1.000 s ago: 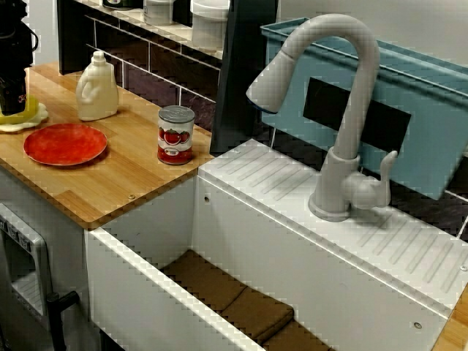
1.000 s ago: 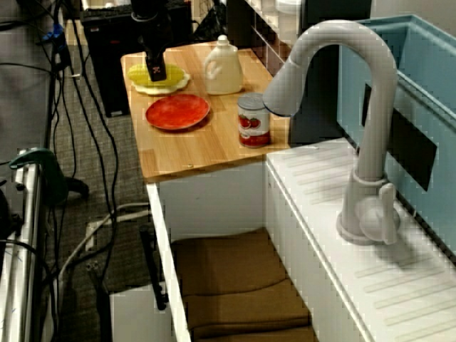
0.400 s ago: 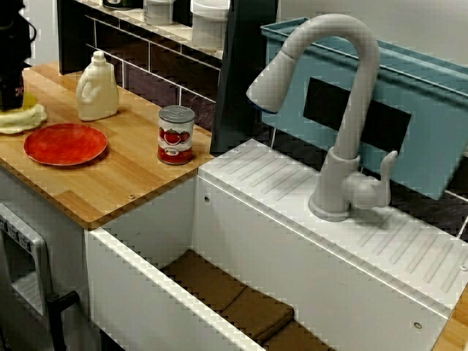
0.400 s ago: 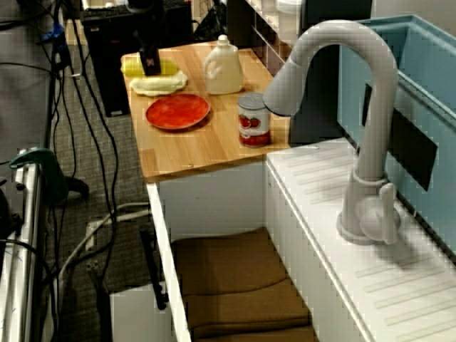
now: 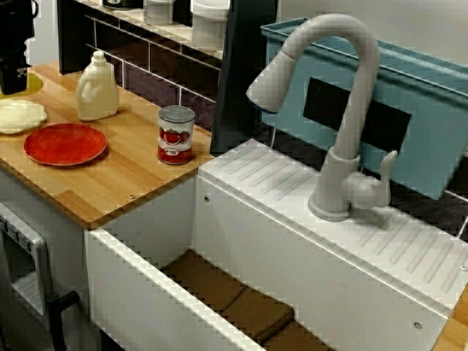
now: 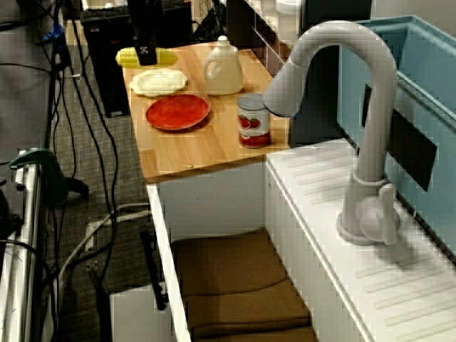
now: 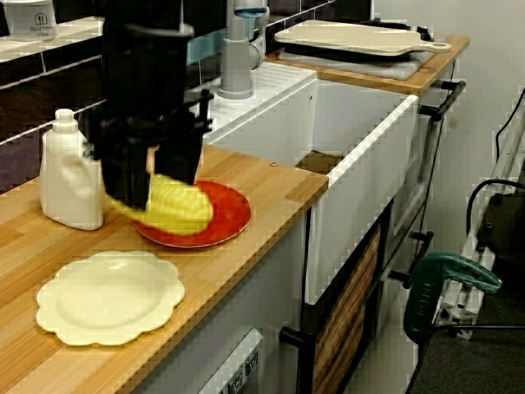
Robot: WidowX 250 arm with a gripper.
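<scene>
My black gripper (image 7: 154, 190) is shut on a yellow corn cob (image 7: 179, 205) and holds it in the air above the wooden counter (image 7: 246, 246). In the view from the counter's end the cob hangs in front of the red plate (image 7: 234, 212). A cream scalloped plate (image 7: 111, 295) lies bare below and beside it. In the view along the counter the gripper (image 6: 146, 57) grips the cob (image 6: 127, 57) at its middle, past the cream plate (image 6: 159, 82). The view across the sink shows the gripper (image 5: 14, 84) at the far left, over the cream plate (image 5: 18, 115).
A white bottle (image 5: 96, 88) stands against the dark tiled wall. A tomato can (image 5: 175, 134) stands near the counter's sink end, right of the red plate (image 5: 64, 143). The white sink (image 5: 146, 241) has brown pads in it, with a tall faucet (image 5: 344, 110) behind.
The gripper has lifted the corn cob off the cream plate and carried it up and away from the sink. The plate now lies bare.
</scene>
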